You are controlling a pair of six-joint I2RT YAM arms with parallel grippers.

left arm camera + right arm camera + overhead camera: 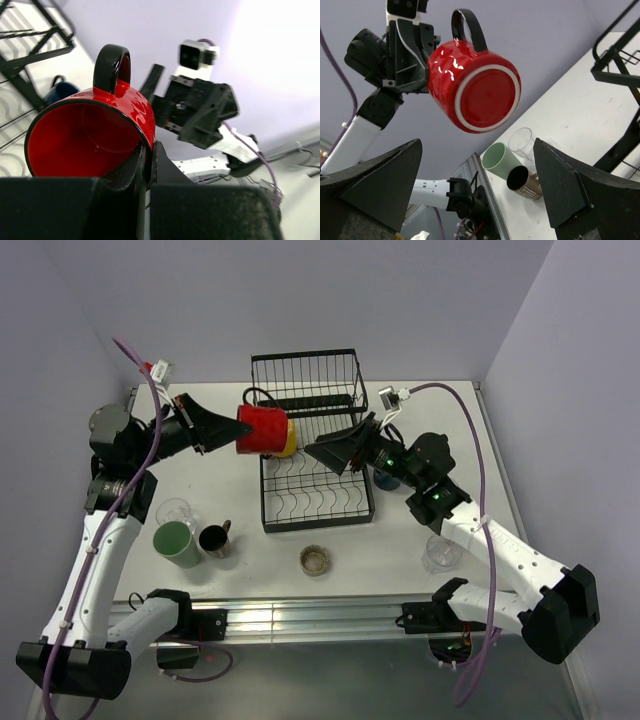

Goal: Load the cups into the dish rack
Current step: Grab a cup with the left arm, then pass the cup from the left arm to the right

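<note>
White table [235,490] between pale lilac walls [330,300]. From above, the black dish rack [316,527] stands at the middle. The left gripper [232,430] holds a red mug [264,429] on its side in the air over the rack's left edge, with a yellow cup [289,445] just behind it. The right gripper [335,452] hangs over the rack's right side. Only this view shows the spread of cups: a green tumbler [175,543], a black mug [214,539] and a clear glass [176,510] at the left, a brownish glass [315,560] in front of the rack, a second clear glass [441,552] at the right, and a navy mug [387,480] half hidden under the right arm.

The left wrist camera looks into the red mug's mouth. The jaws are closed tight on its rim, one finger inside and one outside, and the handle points up.

The right wrist camera sees the mug's base instead. Its fingers [375,185] stand wide apart with nothing between them, and the mug hangs above them, well clear.
</note>
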